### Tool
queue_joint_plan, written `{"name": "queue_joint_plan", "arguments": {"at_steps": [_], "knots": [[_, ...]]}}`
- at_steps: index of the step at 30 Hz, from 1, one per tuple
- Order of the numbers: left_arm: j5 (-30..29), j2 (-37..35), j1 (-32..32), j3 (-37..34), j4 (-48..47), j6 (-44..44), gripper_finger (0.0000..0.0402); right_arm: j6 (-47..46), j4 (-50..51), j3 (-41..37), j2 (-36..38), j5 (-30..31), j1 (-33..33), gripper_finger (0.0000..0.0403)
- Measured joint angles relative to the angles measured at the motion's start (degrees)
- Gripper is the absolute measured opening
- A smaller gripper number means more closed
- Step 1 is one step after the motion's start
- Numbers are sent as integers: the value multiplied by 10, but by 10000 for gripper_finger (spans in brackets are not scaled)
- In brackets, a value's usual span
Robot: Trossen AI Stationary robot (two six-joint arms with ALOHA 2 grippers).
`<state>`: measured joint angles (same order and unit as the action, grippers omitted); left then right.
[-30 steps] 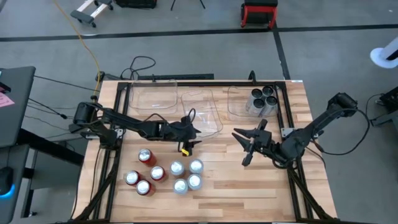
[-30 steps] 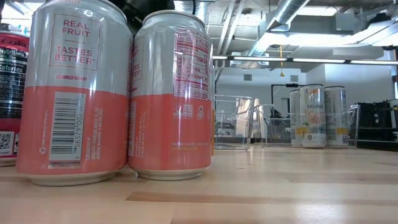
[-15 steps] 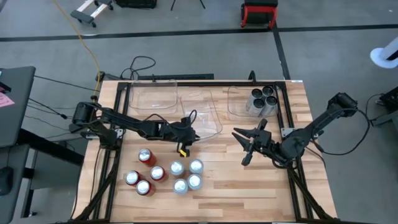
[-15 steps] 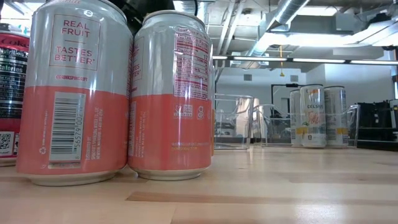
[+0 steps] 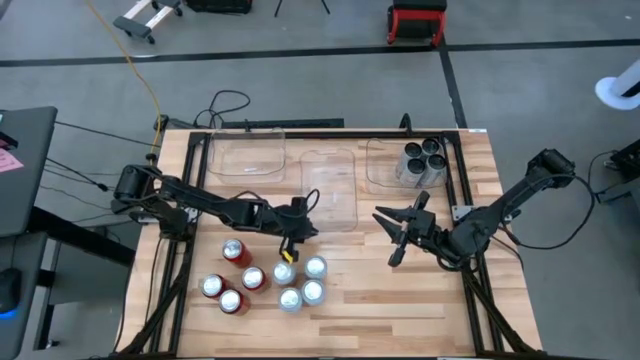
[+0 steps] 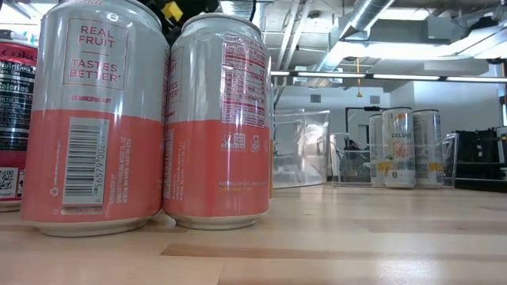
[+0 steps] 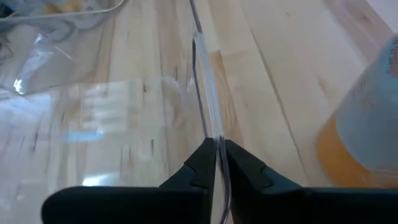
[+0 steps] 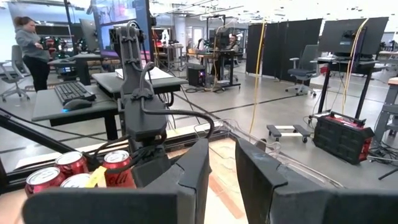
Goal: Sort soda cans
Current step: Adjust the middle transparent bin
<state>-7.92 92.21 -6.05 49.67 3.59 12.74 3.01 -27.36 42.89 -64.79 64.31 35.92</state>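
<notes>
Several soda cans stand on their bases in a cluster near the table's front: red ones [image 5: 233,251] to the left, silver ones [image 5: 314,268] to the right. Four more cans [image 5: 422,160] stand in the far right clear bin [image 5: 380,178]. My left gripper [image 5: 291,238] is just far of the silver cans and shut on the middle clear bin [image 5: 330,190]. In the low view this bin [image 6: 301,150] shows with a slanted top edge. My right gripper [image 5: 392,238] hovers open to the bin's right, touching nothing. My left gripper pinches the middle clear bin's thin wall edge [image 7: 203,93] between its two fingertips [image 7: 199,163], at the bin's near left corner. The fingers lie along the edge. A silver and orange can [image 7: 367,118] stands close beside them.
A third clear bin [image 5: 247,157] sits at the far left. Black frame rails [image 5: 178,270] run along the table's left and right sides. Bare wood lies near the front edge and between the cans and my right arm. A person [image 8: 31,50] stands in the room beyond.
My left gripper has moved toward the table's near edge, closer to the silver cans, and has shut on the middle bin. The bin has been drawn with it and turned about, from askew to square with the table.
</notes>
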Motion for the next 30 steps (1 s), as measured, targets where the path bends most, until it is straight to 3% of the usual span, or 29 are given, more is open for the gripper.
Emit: {"name": "queue_joint_plan", "arguments": {"at_steps": [25, 30], "knots": [[-4, -47, 0, 34, -51, -21, 29, -51, 29, 0, 0, 0, -16, 98], [-23, -80, 2, 34, -75, -38, 68, -52, 29, 0, 0, 0, -16, 98]]}}
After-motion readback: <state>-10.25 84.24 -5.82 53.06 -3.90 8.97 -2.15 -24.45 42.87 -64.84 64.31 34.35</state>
